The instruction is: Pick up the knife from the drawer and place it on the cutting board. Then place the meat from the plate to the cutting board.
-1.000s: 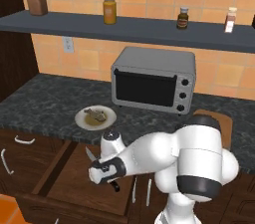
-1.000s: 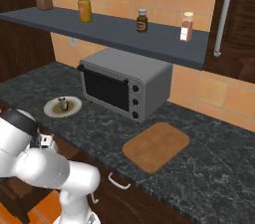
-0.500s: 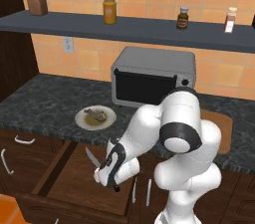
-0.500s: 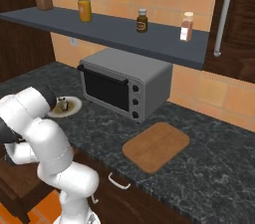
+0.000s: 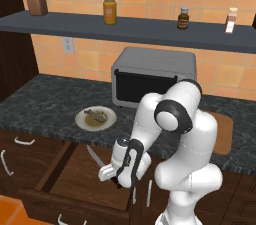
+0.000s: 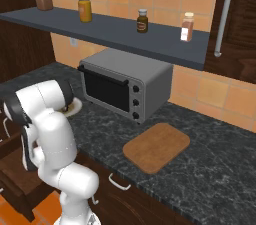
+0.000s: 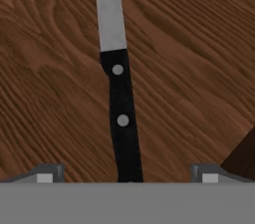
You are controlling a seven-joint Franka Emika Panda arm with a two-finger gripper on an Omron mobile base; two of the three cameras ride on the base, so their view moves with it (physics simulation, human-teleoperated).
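The drawer (image 5: 77, 181) stands pulled out below the counter, and the knife (image 7: 122, 118) lies flat on its wooden floor (image 7: 199, 68), black handle toward me and silver blade (image 5: 95, 156) pointing away. My gripper (image 7: 127, 177) is open just above the handle, one fingertip (image 7: 46, 175) on each side, not touching it. From the left base, the gripper (image 5: 111, 176) hangs low inside the drawer. On the counter the white plate (image 5: 96, 119) holds the meat (image 5: 96, 115). The cutting board (image 6: 156, 147) lies bare to the right of the arm.
A grey toaster oven (image 5: 152, 76) stands at the back of the counter between plate and board. A shelf (image 5: 125, 26) with jars runs above it. Closed drawers with silver handles (image 5: 24, 141) flank the open one, and a tall cabinet handle (image 6: 224, 16) is at the far right.
The arm's elbow has swung up and over the counter edge while the hand sank a little lower into the drawer over the knife. The jaws have stayed open.
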